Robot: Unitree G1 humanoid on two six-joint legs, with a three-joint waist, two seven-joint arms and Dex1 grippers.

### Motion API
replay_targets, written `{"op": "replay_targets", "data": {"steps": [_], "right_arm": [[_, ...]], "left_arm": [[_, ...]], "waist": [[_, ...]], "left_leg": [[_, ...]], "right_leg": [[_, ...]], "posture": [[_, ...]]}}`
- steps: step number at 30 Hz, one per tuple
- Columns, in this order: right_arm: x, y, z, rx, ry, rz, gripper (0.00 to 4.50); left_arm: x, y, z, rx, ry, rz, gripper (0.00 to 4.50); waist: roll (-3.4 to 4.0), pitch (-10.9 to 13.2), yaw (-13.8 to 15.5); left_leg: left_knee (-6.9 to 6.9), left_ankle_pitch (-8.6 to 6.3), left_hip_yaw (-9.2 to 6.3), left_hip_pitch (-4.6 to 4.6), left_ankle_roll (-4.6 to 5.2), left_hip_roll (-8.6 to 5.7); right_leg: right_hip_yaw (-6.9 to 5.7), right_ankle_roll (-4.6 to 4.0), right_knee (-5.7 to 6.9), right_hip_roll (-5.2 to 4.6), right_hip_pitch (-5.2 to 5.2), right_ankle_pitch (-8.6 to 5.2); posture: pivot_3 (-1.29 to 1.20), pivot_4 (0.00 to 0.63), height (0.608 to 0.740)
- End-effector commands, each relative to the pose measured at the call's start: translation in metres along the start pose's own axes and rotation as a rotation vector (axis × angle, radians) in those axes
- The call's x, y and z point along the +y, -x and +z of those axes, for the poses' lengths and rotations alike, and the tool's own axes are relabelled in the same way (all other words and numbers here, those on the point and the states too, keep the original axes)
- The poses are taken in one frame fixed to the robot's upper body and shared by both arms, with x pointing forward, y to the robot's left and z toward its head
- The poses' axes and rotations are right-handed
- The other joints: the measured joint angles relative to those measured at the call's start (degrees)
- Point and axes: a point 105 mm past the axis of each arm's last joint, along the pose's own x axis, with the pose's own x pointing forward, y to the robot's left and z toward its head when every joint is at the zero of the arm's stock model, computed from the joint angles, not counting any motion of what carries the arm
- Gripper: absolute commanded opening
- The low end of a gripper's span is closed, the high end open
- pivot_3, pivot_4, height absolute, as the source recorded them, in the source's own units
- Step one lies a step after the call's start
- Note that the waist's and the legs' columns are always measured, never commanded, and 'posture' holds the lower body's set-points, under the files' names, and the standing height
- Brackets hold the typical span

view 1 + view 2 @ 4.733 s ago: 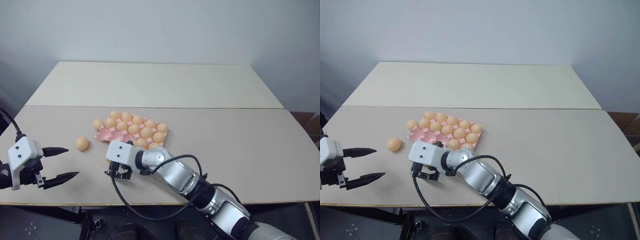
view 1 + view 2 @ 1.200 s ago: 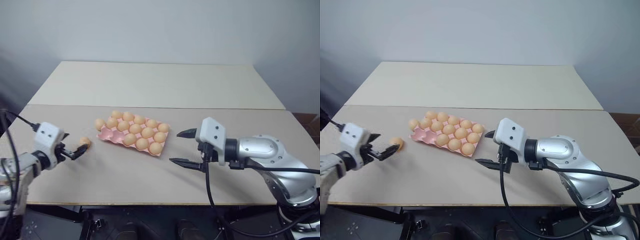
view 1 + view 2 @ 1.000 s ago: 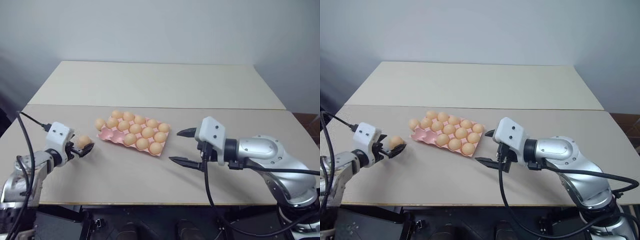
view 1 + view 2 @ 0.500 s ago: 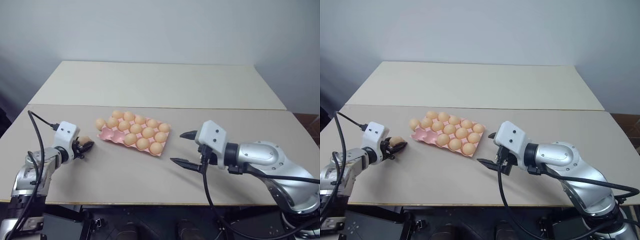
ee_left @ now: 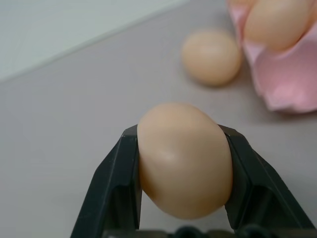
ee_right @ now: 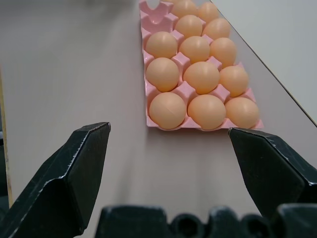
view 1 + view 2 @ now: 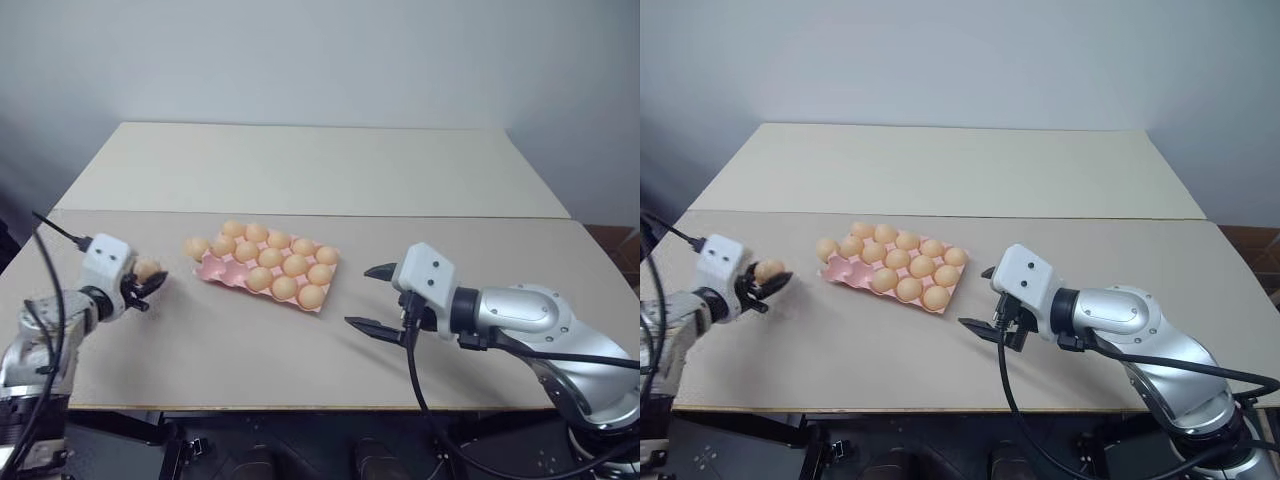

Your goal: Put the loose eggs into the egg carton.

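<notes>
My left gripper [image 7: 148, 284] hangs a little above the table at the far left, shut on a tan egg [image 7: 147, 269]; the left wrist view shows the egg [image 5: 184, 158] squeezed between both black fingers. Another loose egg [image 7: 196, 247] lies on the table against the left end of the pink egg carton [image 7: 211, 266], apart from the gripper. The carton [image 6: 154, 11] holds several eggs in its cups. To the carton's right my right gripper [image 7: 360, 297] is open and empty above the table, its fingers [image 6: 64, 183] pointing at the carton's end.
Two beige tabletops meet in a seam [image 7: 420, 216] behind the carton. The near table's front edge [image 7: 300, 408] runs below both arms. A black cable [image 7: 50, 228] loops off my left arm.
The left gripper closed on the egg at the far left and lifted it off the table, drifting slightly left. The right gripper has stayed open in place.
</notes>
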Motion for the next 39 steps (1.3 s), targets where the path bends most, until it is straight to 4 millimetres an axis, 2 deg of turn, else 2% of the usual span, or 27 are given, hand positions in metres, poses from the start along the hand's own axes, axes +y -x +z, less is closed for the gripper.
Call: {"op": "replay_targets", "data": {"steps": [1, 5, 10, 14, 21, 27, 30, 34, 39], "right_arm": [[-0.004, 0.002, 0.011, -0.036, 0.058, -0.035, 4.5], [-0.003, -0.001, 0.013, -0.05, 0.062, -0.05, 4.5], [-0.003, 0.0, 0.014, -0.052, 0.064, -0.087, 4.5], [-0.002, 0.001, 0.011, -0.041, 0.056, -0.117, 4.5], [0.002, 0.001, 0.009, -0.033, 0.044, -0.143, 4.5], [0.001, 0.0, 0.008, -0.027, 0.046, -0.149, 4.5], [0.001, 0.0, 0.008, -0.024, 0.051, -0.146, 4.5], [0.001, -0.001, 0.008, -0.021, 0.053, -0.141, 4.5], [0.001, 0.0, 0.007, -0.017, 0.057, -0.137, 4.5]], "left_arm": [[-0.019, 0.002, 0.036, -0.194, -0.033, -0.161, 1.78], [-0.045, -0.013, 0.05, -0.243, -0.017, -0.362, 1.78], [-0.065, -0.034, 0.048, -0.219, -0.076, -0.497, 1.78], [-0.071, -0.046, 0.049, -0.218, -0.074, -0.548, 1.78], [-0.077, -0.053, 0.046, -0.22, -0.089, -0.612, 1.78], [-0.079, -0.06, 0.047, -0.23, -0.1, -0.606, 3.69], [-0.08, -0.058, 0.049, -0.243, -0.116, -0.616, 3.69], [-0.073, -0.054, 0.048, -0.252, -0.122, -0.58, 3.69], [-0.052, -0.039, 0.048, -0.253, -0.117, -0.511, 3.69]], "waist": [[0.0, 0.0, 0.5], [0.0, 0.0, 1.4], [0.0, 0.0, 1.3], [0.0, 0.0, 1.0], [0.0, 0.0, 1.0], [0.0, 0.0, 1.1], [0.0, 0.0, 1.1], [0.0, 0.0, 1.1], [0.0, 0.0, 0.8]], "left_leg": [[0.0, 0.0, 0.0, 0.01, 0.0, 0.0], [0.05, 0.0, 0.01, 0.01, 0.0, -0.01], [0.05, 0.0, 0.01, -0.02, 0.0, -0.03], [0.07, 0.01, 0.01, -0.03, 0.01, -0.02], [0.09, 0.01, 0.0, -0.03, 0.01, -0.02], [0.12, 0.01, 0.0, -0.04, 0.01, -0.02], [0.11, 0.01, 0.0, -0.04, 0.01, -0.02], [0.12, 0.01, -0.01, -0.04, 0.01, -0.02], [0.12, 0.01, -0.01, -0.05, 0.02, 0.0]], "right_leg": [[-0.01, 0.0, 0.0, 0.0, 0.02, 0.0], [-0.02, 0.0, 0.01, 0.03, 0.03, 0.0], [-0.02, 0.0, -0.02, 0.03, 0.02, 0.0], [-0.01, 0.0, 0.0, 0.06, 0.0, 0.0], [0.0, 0.0, 0.0, 0.06, 0.01, 0.0], [-0.01, 0.0, 0.01, 0.06, 0.02, 0.0], [-0.01, 0.0, 0.01, 0.06, 0.02, 0.0], [-0.01, 0.0, 0.02, 0.06, 0.02, 0.0], [0.0, 0.0, 0.01, 0.07, 0.0, 0.0]], "posture": [[0.0, 0.15, 0.74], [0.0, 0.15, 0.74], [0.0, 0.15, 0.74], [0.0, 0.15, 0.74], [0.0, 0.15, 0.74], [0.0, 0.15, 0.74], [0.0, 0.15, 0.74], [0.0, 0.15, 0.74], [0.0, 0.15, 0.74]]}}
